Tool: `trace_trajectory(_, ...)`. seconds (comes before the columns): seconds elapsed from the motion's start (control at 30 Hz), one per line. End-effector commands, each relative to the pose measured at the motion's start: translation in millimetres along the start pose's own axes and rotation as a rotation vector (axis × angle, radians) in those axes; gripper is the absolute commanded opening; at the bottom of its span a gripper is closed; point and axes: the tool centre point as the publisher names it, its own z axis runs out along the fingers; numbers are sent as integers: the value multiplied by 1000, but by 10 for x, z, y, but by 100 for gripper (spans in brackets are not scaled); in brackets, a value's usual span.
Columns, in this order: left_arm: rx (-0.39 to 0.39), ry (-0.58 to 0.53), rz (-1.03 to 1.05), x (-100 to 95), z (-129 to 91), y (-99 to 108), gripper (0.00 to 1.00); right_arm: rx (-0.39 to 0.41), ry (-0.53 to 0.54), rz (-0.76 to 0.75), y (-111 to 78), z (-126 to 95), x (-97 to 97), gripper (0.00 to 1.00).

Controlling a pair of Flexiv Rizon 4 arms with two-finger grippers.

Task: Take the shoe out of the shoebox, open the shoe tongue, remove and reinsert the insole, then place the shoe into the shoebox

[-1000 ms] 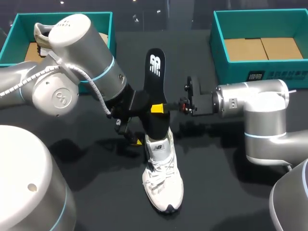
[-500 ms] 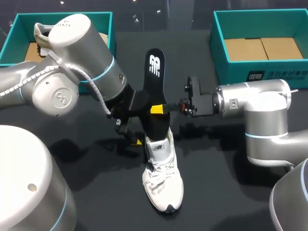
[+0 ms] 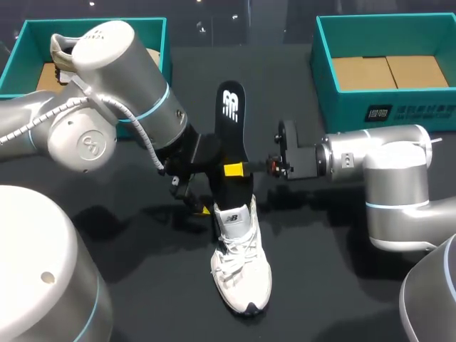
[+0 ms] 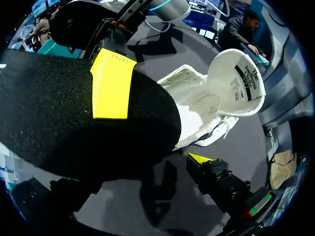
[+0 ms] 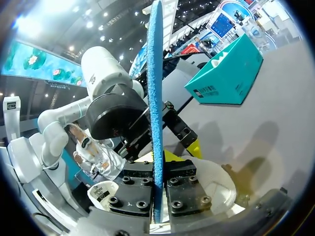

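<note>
Roughly at the middle of the dark table point(image 3: 320, 285) lies the white shoe point(image 3: 242, 263), resting on its sole, toe toward 6 o'clock and heel toward 12 in the head view. Its tongue point(image 4: 236, 83) is pulled up and forward, so its labelled side shows in the left wrist view. The black insole point(image 3: 231, 121) stands nearly upright, its lower end down in the shoe's opening and its free end pointing to 12 o'clock (seen edge-on from the right wrist, that edge is blue).

The right gripper point(image 3: 236, 169), coming in from 3 o'clock, is clamped on the insole partway up. One yellow-tipped finger point(image 4: 112, 83) lies flat against the black fabric face, and the right wrist view shows the insole touched from both sides between the two fingers. The left gripper point(image 3: 192, 194) sits at 9 o'clock of the shoe's heel, just beside the insole. Its fingers stand apart and grip nothing, one yellow tip point(image 4: 199, 158) hanging over bare table near the shoe.

A teal box point(image 3: 342, 107) at 2 o'clock holds flat cardboard point(image 3: 388, 71). A second teal box point(image 3: 16, 57) at 10 o'clock holds another shoe point(image 3: 60, 50). Both boxes are well apart from the white shoe.
</note>
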Motion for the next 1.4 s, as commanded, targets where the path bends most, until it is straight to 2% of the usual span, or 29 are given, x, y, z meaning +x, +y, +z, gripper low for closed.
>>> trace_trajectory(0.03,-2,-2,1,5,8,-1,100,8,3,16,-39,14,-9,0)
trace_trajectory(0.97,-2,-2,1,5,8,-1,100,25,-2,49,-372,66,29,0)
trace_trajectory(1.4,-2,-2,1,5,8,-1,100,1,-21,75,-568,83,70,0)
